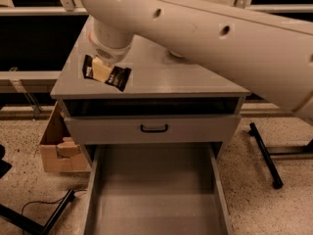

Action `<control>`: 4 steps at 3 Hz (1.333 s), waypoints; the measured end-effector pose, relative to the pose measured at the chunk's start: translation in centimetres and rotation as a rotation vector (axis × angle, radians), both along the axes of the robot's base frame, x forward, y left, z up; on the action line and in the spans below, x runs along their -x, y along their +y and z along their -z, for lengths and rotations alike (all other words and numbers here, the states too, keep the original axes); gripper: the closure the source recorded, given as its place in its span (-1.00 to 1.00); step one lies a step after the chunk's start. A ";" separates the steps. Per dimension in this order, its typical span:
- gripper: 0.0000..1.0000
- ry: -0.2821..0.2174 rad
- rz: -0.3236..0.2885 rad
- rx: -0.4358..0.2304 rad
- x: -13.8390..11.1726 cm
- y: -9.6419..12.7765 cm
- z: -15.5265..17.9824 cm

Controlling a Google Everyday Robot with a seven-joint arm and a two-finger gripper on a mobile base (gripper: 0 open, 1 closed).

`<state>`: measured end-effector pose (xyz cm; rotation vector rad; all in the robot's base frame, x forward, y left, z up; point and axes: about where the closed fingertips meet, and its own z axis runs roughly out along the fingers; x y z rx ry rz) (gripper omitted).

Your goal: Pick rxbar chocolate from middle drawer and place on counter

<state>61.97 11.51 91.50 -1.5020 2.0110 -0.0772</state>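
One wide, deep grey middle drawer stands pulled out nearest to me, with nothing showing on the part of its flat floor that I can see. To its left, on the speckled floor, sits a brown cardboard box. Off to the right lies a black metal stand leg.

Just behind the open drawer is a shut grey drawer front with a black handle. Above that comes the flat grey worktop of the cabinet, with its thin overhanging edge.

Over the near left part of the worktop hangs the tool, at the end of a thick white robot arm that reaches in from the right. The tool is pinching the small flat rxbar chocolate in its black wrapper with white lettering. The bar sits tilted, its right end lower, and I cannot tell whether it touches the surface.

By my reckoning the picking is done and the placing is in hand. The next move calls for lowering the bar until it lies flat on the worktop, well inside the near left edge so it cannot slip off. Then the fingers should spread and the tool lift clear.
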 end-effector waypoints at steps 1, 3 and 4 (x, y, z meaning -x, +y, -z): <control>1.00 -0.045 -0.049 0.020 -3.3 1.8 0.9; 0.51 -0.088 -0.110 0.060 -6.3 2.1 2.7; 0.03 -0.087 -0.112 0.061 -6.3 2.2 2.8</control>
